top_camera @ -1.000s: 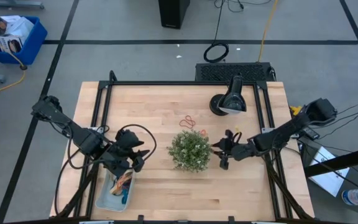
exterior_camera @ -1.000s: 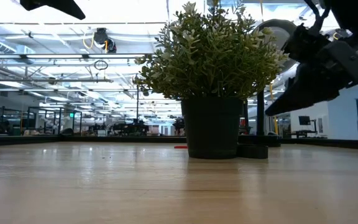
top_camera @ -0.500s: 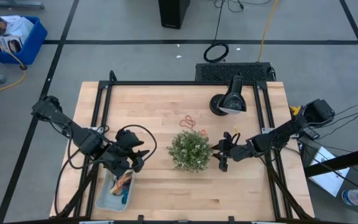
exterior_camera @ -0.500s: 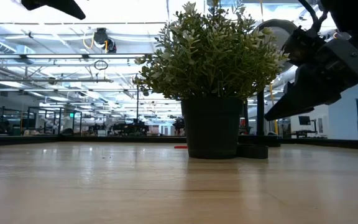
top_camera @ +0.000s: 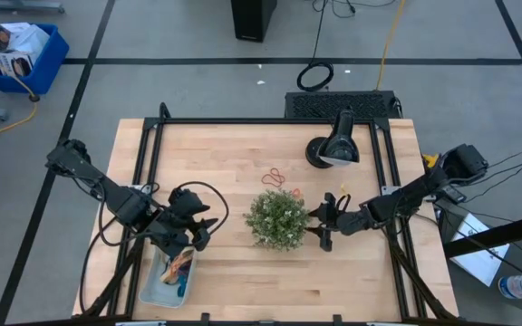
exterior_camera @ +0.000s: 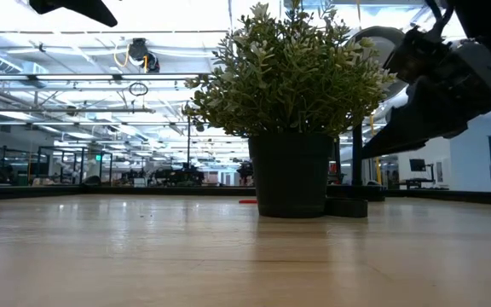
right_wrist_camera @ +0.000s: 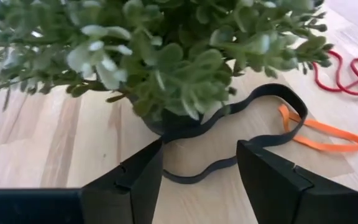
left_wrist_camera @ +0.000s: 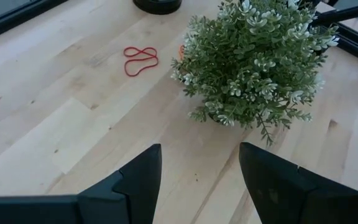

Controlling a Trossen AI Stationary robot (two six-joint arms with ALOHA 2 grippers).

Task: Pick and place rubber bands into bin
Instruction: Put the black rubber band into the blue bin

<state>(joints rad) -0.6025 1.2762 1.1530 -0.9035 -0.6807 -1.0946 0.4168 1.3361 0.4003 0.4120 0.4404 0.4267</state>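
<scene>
Right wrist view: right gripper (right_wrist_camera: 201, 171) fingers apart, a dark rubber band (right_wrist_camera: 241, 134) between them (orange one (right_wrist_camera: 319, 134) beyond); closing could snag the plant (right_wrist_camera: 166, 56), probably touching. Left gripper (left_wrist_camera: 201, 180) fingers apart above bare table.

You see a wooden table (top_camera: 225, 154); on it stand a potted plant (top_camera: 277, 217), a black lamp base (top_camera: 320, 152), the pale bin (top_camera: 157, 288), and loose rubber bands (top_camera: 275, 177).

Plant (top_camera: 277, 218) mid-table; bin (top_camera: 155, 288) front-left; rubber bands (top_camera: 275, 177) behind plant, apparently.
</scene>
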